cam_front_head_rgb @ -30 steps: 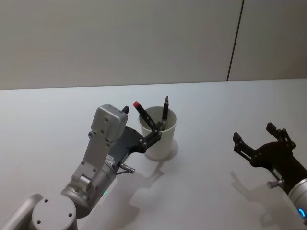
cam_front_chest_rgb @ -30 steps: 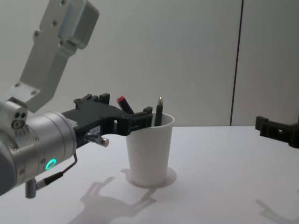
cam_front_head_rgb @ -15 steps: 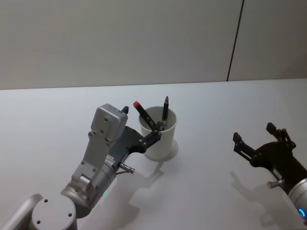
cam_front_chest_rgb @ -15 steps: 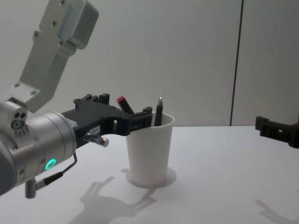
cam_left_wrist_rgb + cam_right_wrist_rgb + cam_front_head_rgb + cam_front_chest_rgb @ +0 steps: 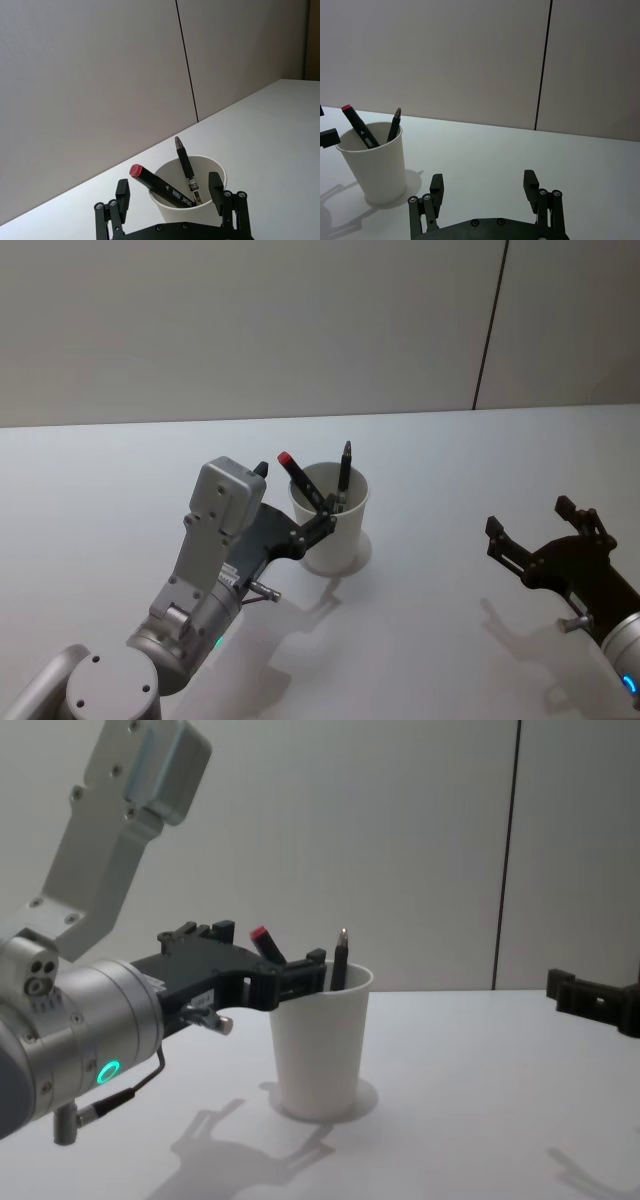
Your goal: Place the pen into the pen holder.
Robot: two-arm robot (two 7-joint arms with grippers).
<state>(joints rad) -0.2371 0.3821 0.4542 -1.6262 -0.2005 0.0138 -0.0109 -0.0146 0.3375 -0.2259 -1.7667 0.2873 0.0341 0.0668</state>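
White pen holder (image 5: pixel 342 538), left hand (image 5: pixel 295 490) beside

The left arm (image 5: pixel 100 1010) is silver-grey with a green glowing ring (image 5: pixel 108 1071). The left gripper (image 5: pixel 170 192) and right gripper (image 5: pixel 485 182) are black with tiny screws (image 5: pixel 227 194).

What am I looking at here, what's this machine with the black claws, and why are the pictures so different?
This is a two-armed robot at a white table. The black claws are its grippers. One picture looks down from its head, one looks across from its chest, one comes from each wrist. On the table stands a white paper cup, the pen holder, with a red-capped marker and a black pen leaning inside. The left gripper is open at the cup's rim, holding nothing. The right gripper is open and idle, off to the right.
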